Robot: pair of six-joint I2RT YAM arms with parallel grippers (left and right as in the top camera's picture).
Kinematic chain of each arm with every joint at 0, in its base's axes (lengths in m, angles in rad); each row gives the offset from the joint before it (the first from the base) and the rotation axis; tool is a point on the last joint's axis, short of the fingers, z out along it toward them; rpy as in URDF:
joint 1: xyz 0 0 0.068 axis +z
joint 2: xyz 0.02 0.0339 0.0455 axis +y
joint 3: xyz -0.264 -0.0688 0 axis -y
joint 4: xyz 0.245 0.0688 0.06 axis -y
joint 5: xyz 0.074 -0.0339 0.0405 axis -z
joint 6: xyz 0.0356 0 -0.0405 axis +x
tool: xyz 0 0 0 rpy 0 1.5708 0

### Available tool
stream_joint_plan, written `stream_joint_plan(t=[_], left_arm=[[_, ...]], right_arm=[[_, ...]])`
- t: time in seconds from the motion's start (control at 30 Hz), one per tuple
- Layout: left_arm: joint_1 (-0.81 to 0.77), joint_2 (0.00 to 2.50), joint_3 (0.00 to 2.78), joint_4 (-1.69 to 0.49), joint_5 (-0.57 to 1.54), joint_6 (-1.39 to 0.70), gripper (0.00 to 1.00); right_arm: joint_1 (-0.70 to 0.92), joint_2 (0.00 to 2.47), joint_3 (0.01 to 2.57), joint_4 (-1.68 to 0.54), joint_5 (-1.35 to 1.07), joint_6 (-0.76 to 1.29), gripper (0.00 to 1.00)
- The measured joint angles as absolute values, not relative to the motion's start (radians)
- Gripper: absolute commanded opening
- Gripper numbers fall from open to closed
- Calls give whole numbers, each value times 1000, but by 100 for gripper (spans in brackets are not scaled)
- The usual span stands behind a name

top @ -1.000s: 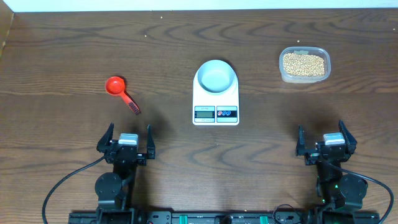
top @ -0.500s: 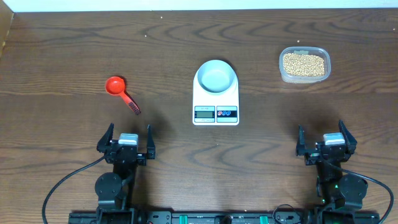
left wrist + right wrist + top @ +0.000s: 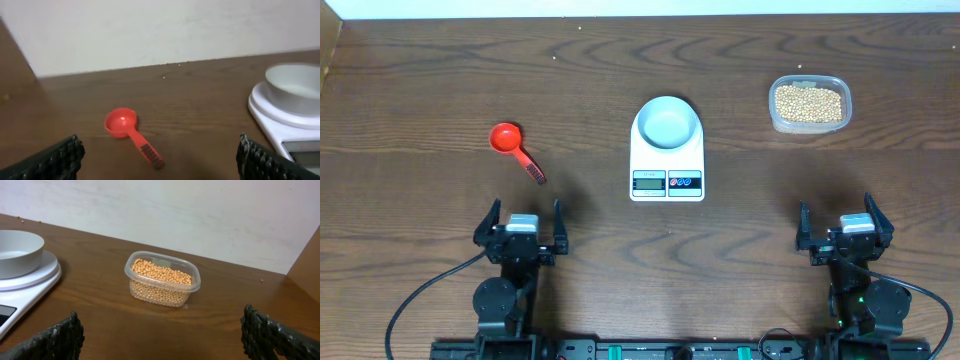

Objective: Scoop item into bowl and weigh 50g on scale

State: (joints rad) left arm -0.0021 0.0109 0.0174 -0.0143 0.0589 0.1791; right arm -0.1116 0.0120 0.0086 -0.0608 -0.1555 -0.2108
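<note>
Loose, light soybeans (image 3: 809, 102), apt to roll and spill, fill a clear tub (image 3: 773, 112) ahead of the wide-open, empty right gripper (image 3: 836, 210); the stiff red scoop (image 3: 515, 148), best taken by its handle, lies ahead of the equally open left gripper (image 3: 525, 212), bowl (image 3: 667, 125) on scale (image 3: 642, 160) between.

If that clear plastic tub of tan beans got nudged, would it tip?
Probably slides instead: the clear plastic tub is low and wide. Its thin walls may flex if squeezed. The round tan beans nearly reach the rim, so a jolt might spill some.
</note>
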Motion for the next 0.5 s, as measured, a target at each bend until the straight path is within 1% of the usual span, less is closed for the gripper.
stream_joint_plan(t=[0.17,0.4,0.5], left_arm=[[-2,11,30,-18,-25,-3,99],[-2,64,159,-26,-56,-60,99],[-2,174,241,-25,-60,-72,99]], right_arm=[[-112,12,9,-61,-156,-211,99],[-112,12,9,-61,-156,-211,99],[-112,12,9,-61,-156,-211,99]])
